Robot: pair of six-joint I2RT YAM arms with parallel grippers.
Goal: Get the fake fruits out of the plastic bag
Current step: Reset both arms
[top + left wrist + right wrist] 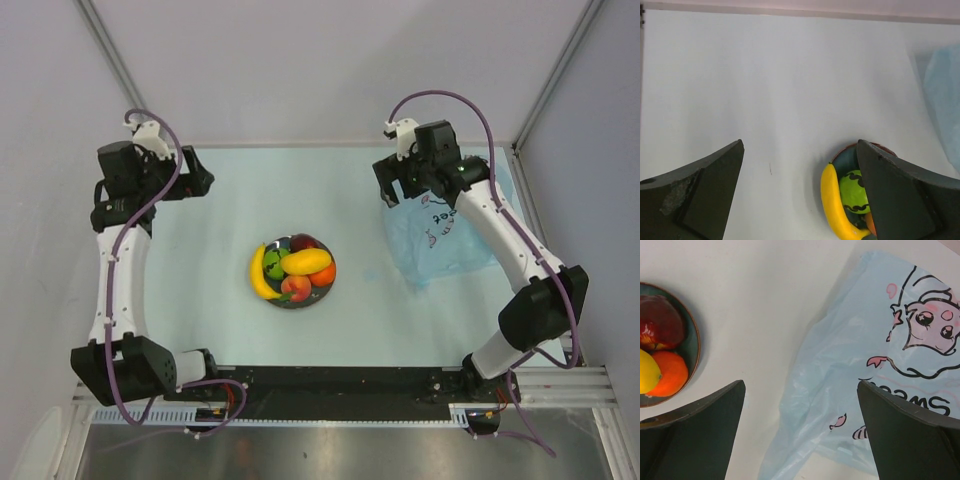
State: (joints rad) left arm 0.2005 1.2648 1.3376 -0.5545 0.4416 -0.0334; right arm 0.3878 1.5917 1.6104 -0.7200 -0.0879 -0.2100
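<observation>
Both sets of jaws stand wide and hold nothing. Your left gripper (800, 150) hangs well left of the plate (694, 340), and your right gripper (800, 385) is well to its right, over the bag (440, 245). The fruits (293, 270) sit heaped on the plate, with the banana (260, 275) at its left rim and the mango (306, 262) on top. The bag lies slack to the right of the plate and looks empty, though its folds may hide something. The job seems done, so the risk is in the clearing away. A low sweep past the plate could knock that glossy pile rolling. Dropping the right jaws could snag the thin plastic and drag it into the plate.
</observation>
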